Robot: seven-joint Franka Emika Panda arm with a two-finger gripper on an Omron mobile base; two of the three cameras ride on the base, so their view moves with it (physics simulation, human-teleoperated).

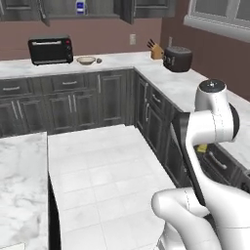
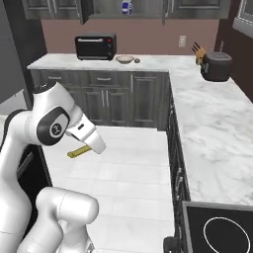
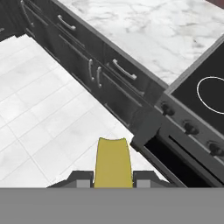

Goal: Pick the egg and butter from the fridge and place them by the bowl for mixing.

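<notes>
We see the marble counter [image 2: 212,123] running in an L along the back wall and down the right side of the kitchen, over dark cabinets [image 1: 73,105], with the white tiled floor [image 2: 133,173] spread between them. At the near end of the right run sits a black cooktop [image 2: 217,230], and in the hand view its front carries a row of dark knobs [image 3: 189,127] above a dark oven opening. On the back stretch of counter stands a black toaster oven [image 2: 95,47], and in the far corner a dark toaster [image 2: 216,66] with a knife block [image 2: 198,52] touching or just behind it; we cannot tell which. The bowl [image 2: 125,59] rests on the counter just to the right of the toaster oven, and a small dark item [image 2: 137,61] lies right beside the bowl. The gripper [image 2: 91,147] hangs over the floor, well away from the bowl, its fingers pressed against the two sides of the butter [image 2: 79,151], so it is clamped on that yellow stick. In the right base view the butter juts out sideways from under the white hand, roughly level; in the hand view it rises as a yellow strip between the two dark finger tips [image 3: 83,180], over floor tiles and near the cooktop's front.
</notes>
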